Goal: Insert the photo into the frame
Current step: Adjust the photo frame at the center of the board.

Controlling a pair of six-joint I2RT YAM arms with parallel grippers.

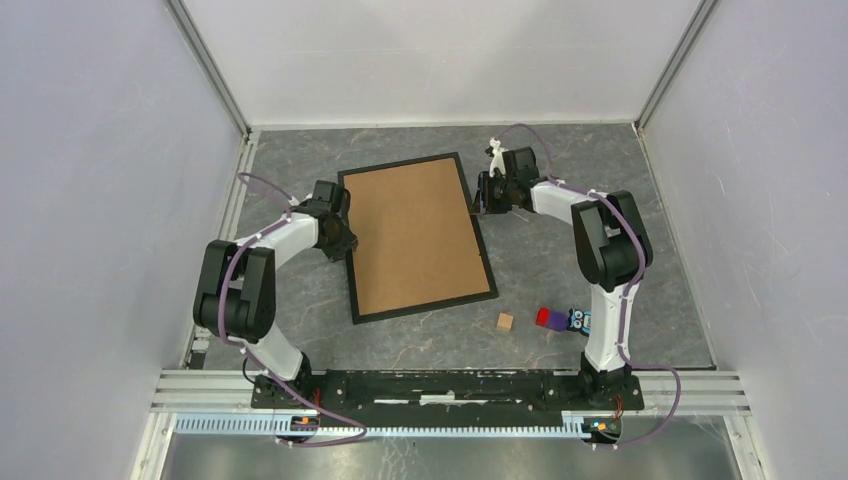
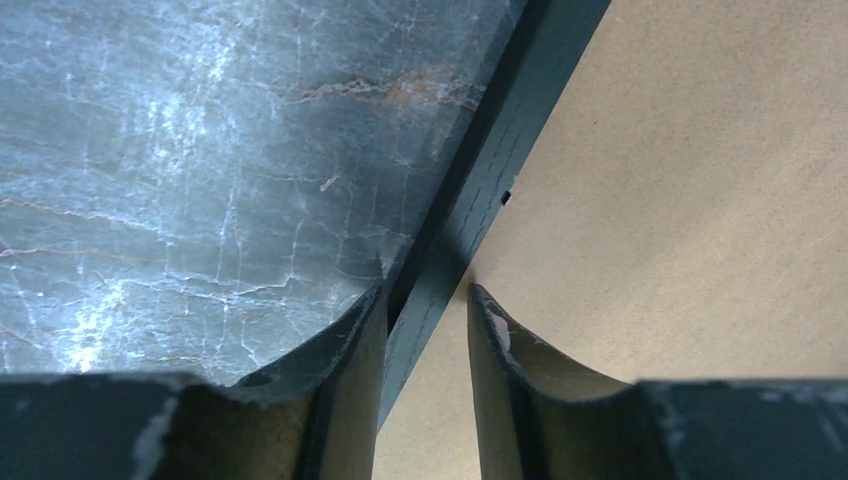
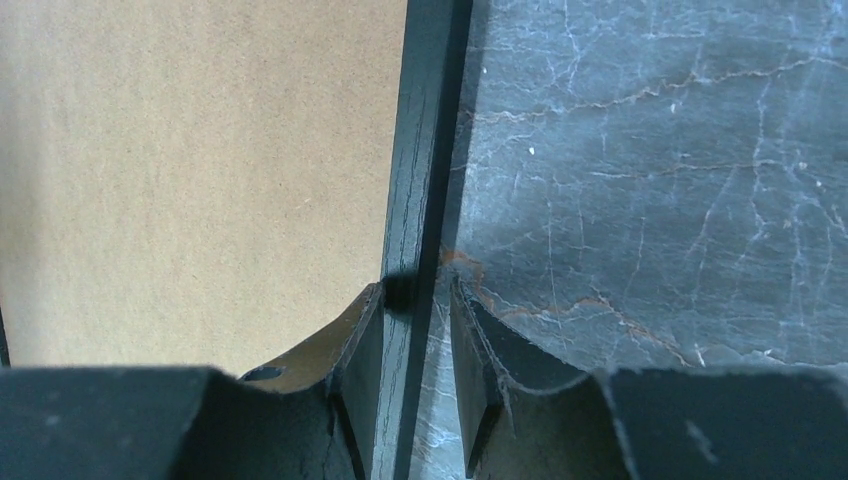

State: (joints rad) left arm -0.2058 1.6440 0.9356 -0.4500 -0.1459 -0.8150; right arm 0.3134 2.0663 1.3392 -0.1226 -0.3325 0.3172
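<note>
The frame [image 1: 425, 307] lies flat on the surface [image 1: 560, 180], with a board [image 1: 415, 235] set inside it. Left jaws straddle the frame's left edge, right jaws its right edge. Near the frame's near-right corner sit 1 block [image 1: 505, 321] and, further right, 2 objects [image 1: 548, 318], perhaps toys.

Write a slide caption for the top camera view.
Left gripper and right gripper sit at opposite long sides of the frame, which lies on the grey table, brown backing board up.
</note>
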